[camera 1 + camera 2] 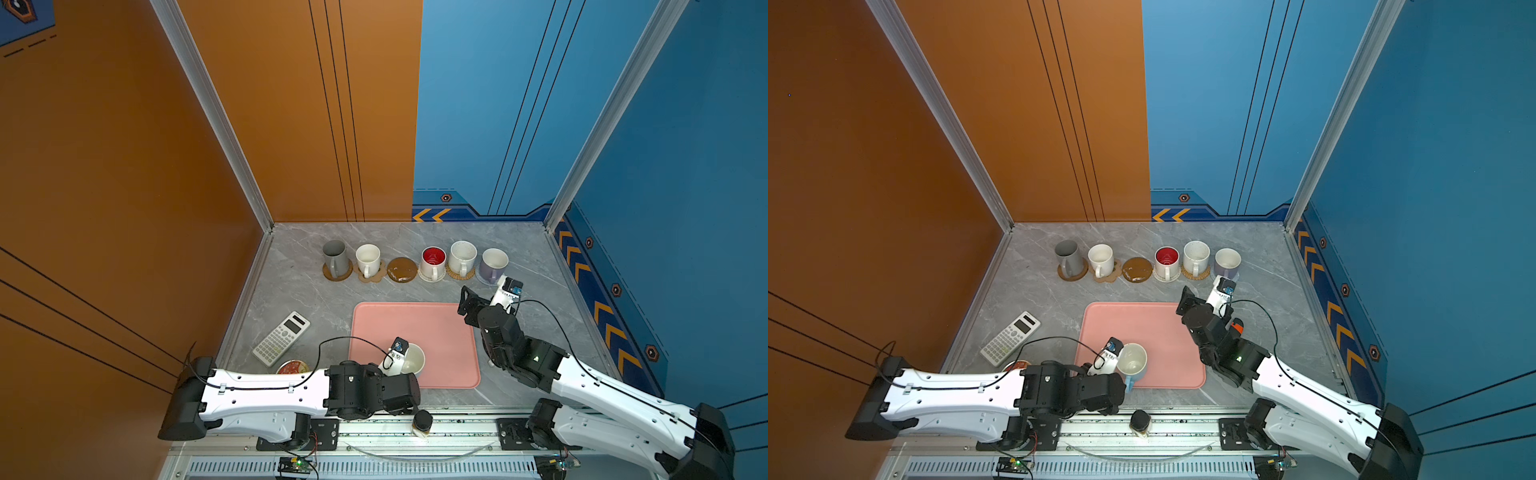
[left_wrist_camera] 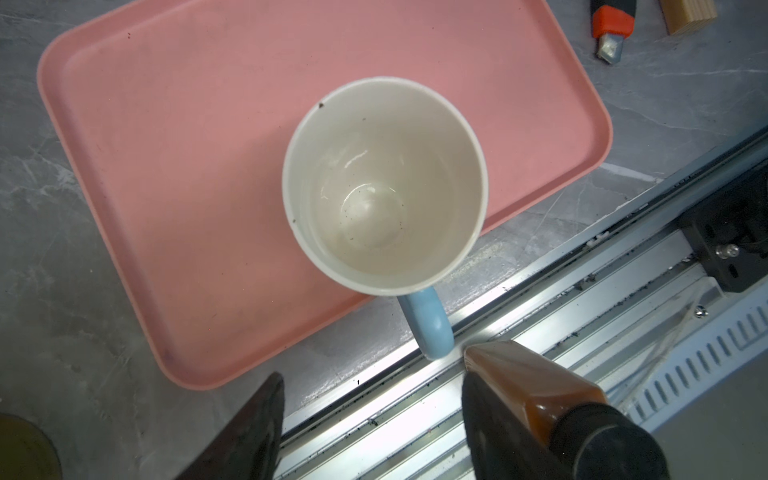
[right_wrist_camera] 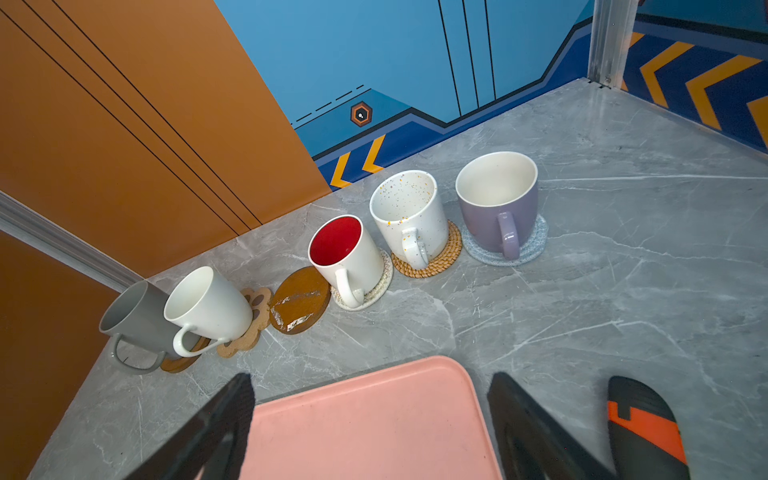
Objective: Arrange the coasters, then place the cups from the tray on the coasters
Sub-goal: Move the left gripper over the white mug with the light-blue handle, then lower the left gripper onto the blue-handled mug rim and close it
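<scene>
Six coasters lie in a row at the back of the table. Five carry cups: grey (image 1: 334, 257), white (image 1: 368, 258), red-inside (image 1: 433, 259), speckled (image 1: 462, 257) and lavender (image 1: 493, 262). The glossy brown disc (image 1: 402, 269) in the middle is bare. A light blue cup (image 2: 384, 187) stands on the pink tray (image 2: 166, 166) near its front edge, its handle (image 2: 430, 324) pointing at the front rail. My left gripper (image 2: 372, 374) hangs open just short of that handle, with nothing between its fingers. My right gripper (image 3: 372, 380) is open above the tray's far right corner.
A calculator (image 1: 281, 338) and a red-topped tin (image 1: 292, 368) lie left of the tray. An orange and black utility knife (image 2: 613, 25) and a wooden block (image 2: 688, 14) lie right of it. A small amber bottle (image 1: 422, 423) with a black cap rests on the front rail.
</scene>
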Robot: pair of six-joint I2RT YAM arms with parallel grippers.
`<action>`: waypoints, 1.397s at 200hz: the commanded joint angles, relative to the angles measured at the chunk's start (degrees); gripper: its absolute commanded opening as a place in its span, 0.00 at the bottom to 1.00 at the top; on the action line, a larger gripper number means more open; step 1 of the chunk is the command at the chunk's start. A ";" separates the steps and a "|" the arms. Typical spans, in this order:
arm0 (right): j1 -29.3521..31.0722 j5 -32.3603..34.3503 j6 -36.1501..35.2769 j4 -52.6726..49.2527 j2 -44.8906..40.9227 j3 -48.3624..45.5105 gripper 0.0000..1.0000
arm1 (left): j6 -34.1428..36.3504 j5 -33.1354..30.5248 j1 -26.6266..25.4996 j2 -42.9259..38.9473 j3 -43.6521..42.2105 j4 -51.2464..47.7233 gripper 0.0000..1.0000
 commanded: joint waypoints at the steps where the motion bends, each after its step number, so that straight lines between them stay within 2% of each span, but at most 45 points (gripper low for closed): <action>1: -0.43 -0.57 0.69 -0.65 -0.58 -0.76 0.86 | -0.20 0.58 -0.60 1.10 1.22 1.76 0.69; 108: -0.96 -1.10 1.04 -0.43 -0.34 -1.02 0.87 | -0.37 1.22 -0.36 7.88 2.72 4.34 0.71; 177: -1.44 -1.45 1.13 -0.38 -0.84 -1.44 0.87 | -1.69 1.67 1.61 12.30 2.91 5.51 0.59; 279: -2.02 -1.67 1.66 -0.42 -2.09 -2.41 0.87 | -1.86 1.54 4.47 12.95 0.72 5.55 0.42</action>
